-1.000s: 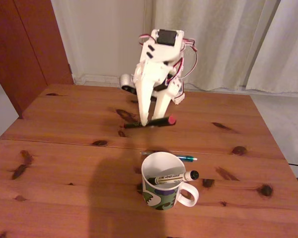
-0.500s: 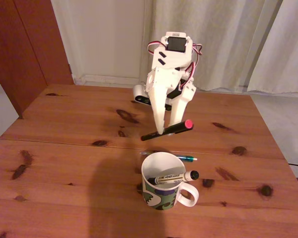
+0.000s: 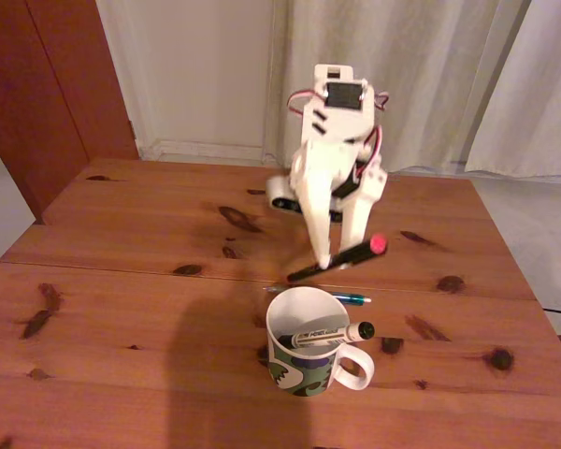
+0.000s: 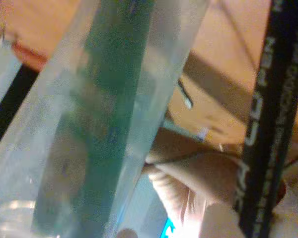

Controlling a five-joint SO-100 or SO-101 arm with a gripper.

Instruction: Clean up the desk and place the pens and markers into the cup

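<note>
One black pen (image 3: 338,258), pinched in the fingers (image 3: 327,266), has moved closer above the cup (image 3: 304,351) since earlier.

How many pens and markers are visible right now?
3: a black pen held in the jaws above the desk, a white marker in the cup, a teal pen lying behind it.

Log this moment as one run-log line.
phase: carry | gripper: shut on black pen, lifted near cup | in cup: white marker | on desk: teal pen
</note>
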